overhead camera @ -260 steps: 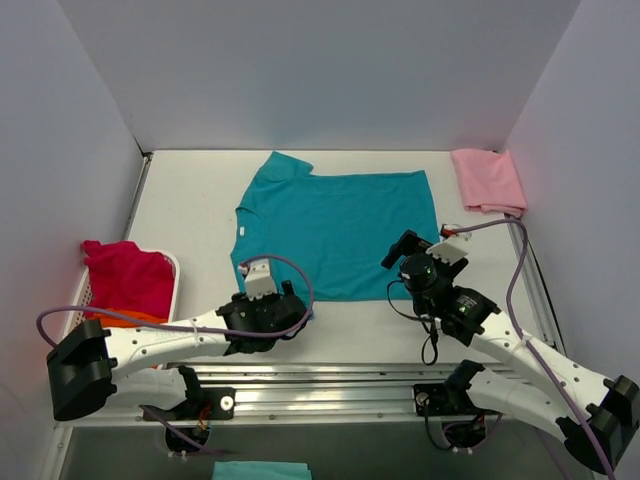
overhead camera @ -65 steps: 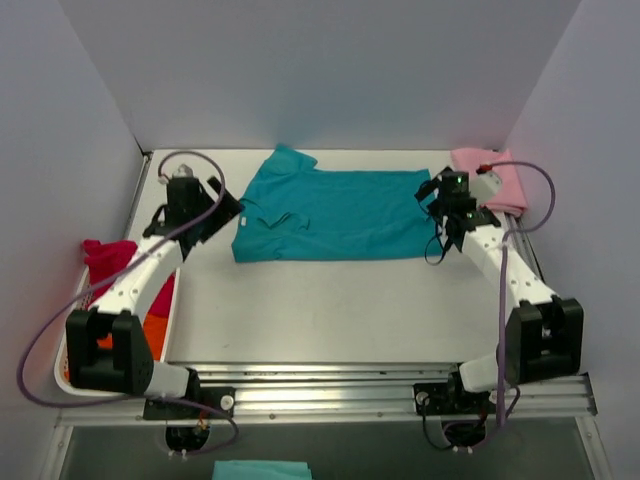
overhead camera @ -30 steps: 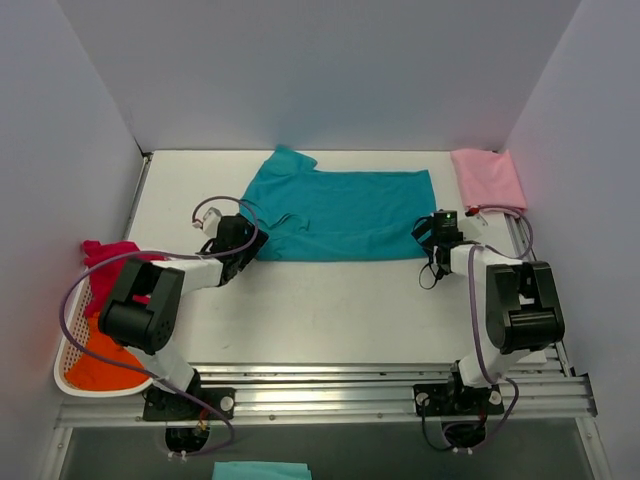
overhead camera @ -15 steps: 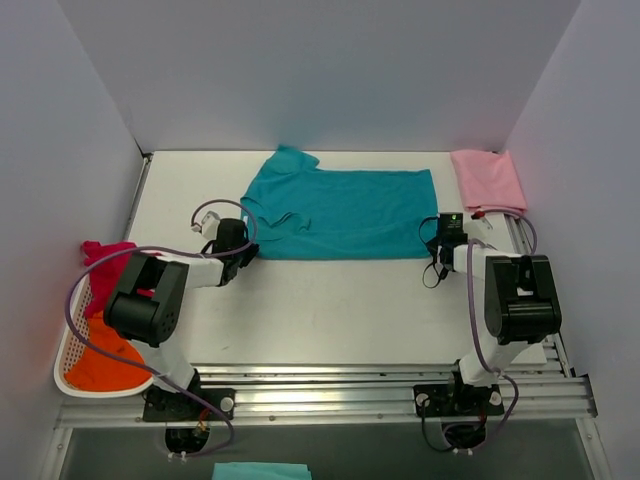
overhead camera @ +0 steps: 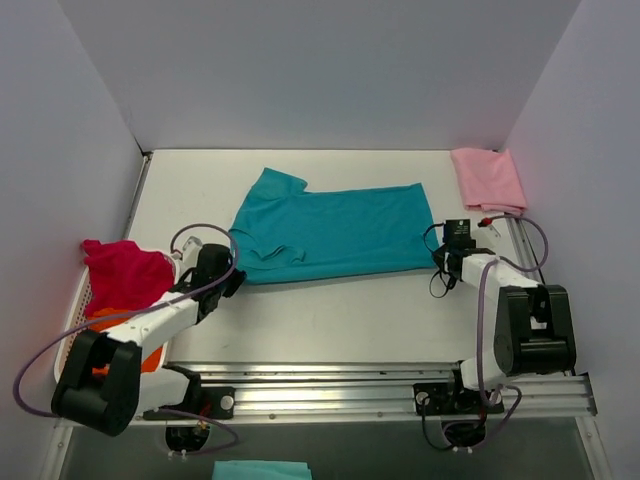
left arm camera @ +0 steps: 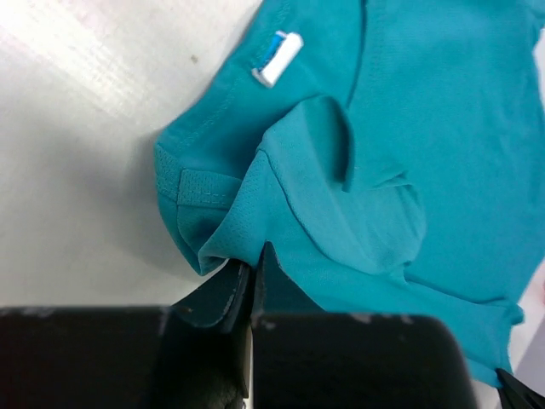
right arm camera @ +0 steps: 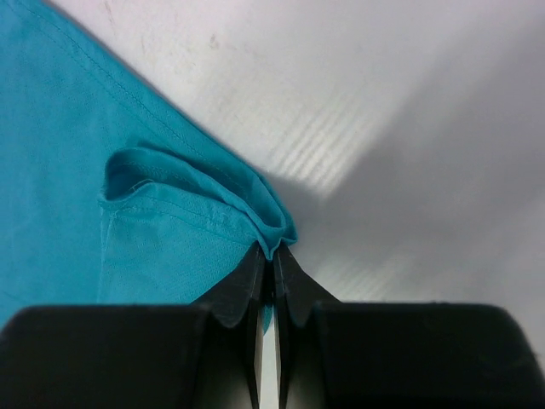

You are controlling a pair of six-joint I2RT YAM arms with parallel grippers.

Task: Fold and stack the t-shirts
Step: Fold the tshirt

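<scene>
White tabletop [overhead camera: 330, 320] carries the teal t-shirt [overhead camera: 335, 232] at its middle; it looks soft, light and limp. The left gripper [overhead camera: 232, 275] pinches its near left corner, the right gripper [overhead camera: 442, 262] its near right corner, both jaws closed on doubled hems, probably the firmest holds.

Both arms stretch forward, wrists low. The left gripper [left arm camera: 253, 260] has its fingers pressed together on a fold of the teal t-shirt [overhead camera: 330, 232]. The right gripper [right arm camera: 272, 256] likewise pinches a corner.
</scene>
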